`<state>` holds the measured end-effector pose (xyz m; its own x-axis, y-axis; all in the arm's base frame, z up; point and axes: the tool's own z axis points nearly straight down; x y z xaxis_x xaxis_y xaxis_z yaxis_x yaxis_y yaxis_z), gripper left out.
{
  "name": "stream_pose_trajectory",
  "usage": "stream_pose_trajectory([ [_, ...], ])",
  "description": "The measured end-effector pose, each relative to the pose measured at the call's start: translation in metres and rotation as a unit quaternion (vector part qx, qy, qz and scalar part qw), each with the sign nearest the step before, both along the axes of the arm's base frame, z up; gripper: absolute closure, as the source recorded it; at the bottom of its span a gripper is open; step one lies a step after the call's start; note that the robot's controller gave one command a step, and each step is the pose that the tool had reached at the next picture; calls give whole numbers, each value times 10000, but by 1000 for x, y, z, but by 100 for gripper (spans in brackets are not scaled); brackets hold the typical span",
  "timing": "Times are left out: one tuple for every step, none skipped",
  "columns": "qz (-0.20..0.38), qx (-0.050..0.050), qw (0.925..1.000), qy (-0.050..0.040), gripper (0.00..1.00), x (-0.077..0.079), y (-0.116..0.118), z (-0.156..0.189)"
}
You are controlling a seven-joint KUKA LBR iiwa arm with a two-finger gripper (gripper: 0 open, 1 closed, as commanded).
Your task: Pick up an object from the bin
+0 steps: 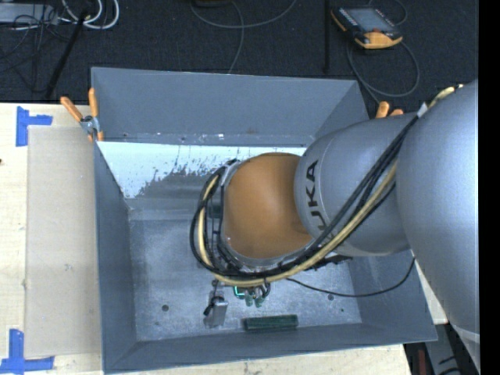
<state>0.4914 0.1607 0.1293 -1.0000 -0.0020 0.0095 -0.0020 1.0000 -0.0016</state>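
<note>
I cannot tell if the hand (241,291) is spread; near the bin wall (312,351), it may shove the dark bar (271,323).

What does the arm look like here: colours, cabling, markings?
Silver-grey rounded KUKA arm with black lettering. Domed orange cover at the wrist, ringed by black and yellow cables that run back along the arm. Small dark pincer with green parts beneath.

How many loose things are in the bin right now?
1: a dark flat bar by the bin's front wall, just right of the gripper. The arm covers much of the floor, so more may be hidden.
</note>
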Motion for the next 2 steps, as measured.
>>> stream_pose_trajectory([
  [-103,0,9999,-71,0,27,-39,44],
  [1347,7,9909,-15,0,-13,-121,-25],
])
